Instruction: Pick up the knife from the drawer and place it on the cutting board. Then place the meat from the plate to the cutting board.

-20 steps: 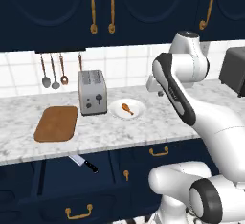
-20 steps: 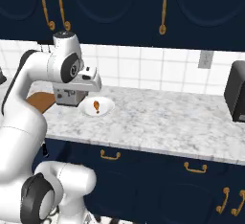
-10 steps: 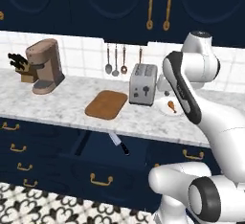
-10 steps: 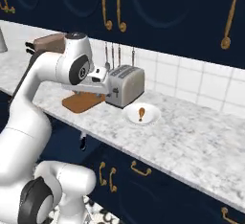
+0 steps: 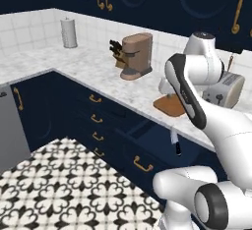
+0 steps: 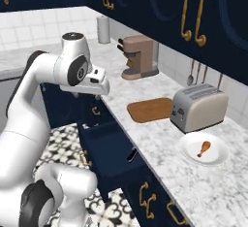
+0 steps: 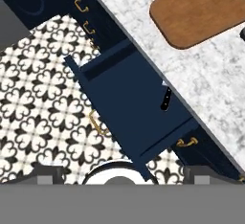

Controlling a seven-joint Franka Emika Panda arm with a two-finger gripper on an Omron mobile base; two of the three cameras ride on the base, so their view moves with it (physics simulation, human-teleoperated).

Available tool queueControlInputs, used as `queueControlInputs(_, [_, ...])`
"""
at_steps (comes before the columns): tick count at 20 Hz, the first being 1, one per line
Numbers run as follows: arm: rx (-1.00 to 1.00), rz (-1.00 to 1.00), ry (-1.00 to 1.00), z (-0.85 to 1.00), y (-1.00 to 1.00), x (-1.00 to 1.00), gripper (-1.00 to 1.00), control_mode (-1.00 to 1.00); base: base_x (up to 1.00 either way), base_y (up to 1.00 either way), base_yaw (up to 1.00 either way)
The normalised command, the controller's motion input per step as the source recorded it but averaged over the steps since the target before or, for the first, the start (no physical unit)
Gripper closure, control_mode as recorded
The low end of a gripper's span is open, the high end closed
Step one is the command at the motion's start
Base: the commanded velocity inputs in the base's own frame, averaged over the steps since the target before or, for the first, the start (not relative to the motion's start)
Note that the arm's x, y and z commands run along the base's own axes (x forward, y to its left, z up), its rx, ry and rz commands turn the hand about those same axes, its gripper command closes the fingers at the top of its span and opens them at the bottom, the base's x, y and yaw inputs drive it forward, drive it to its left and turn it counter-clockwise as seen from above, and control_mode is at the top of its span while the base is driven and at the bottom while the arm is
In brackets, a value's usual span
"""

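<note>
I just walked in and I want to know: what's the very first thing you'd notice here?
The big open navy drawer sticking out under the marble counter, with a black-handled knife lying near its inner edge. Up on the counter, a brown cutting board waits bare beside a silver toaster, and a little drumstick sits on a white plate.

A brown coffee machine [image 5: 137, 55] stands on the grey marble counter [image 5: 93, 69]. A brown knife block [image 5: 117, 53] sits just beside the coffee machine. A white paper towel roll [image 5: 69, 32] stands far along the counter from it. A silver toaster [image 6: 199, 106] stands further along the other way.
</note>
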Motion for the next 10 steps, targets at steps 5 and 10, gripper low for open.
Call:
queueControlInputs(5, [0.00,0.00,0.00,0.00,0.00,0.00,-1.00,1.00,-0.17,-0.70,0.09])
queueControlInputs(10, [0.00,0.00,0.00,0.00,0.00,0.00,-1.00,1.00,-0.03,-0.41,0.07])
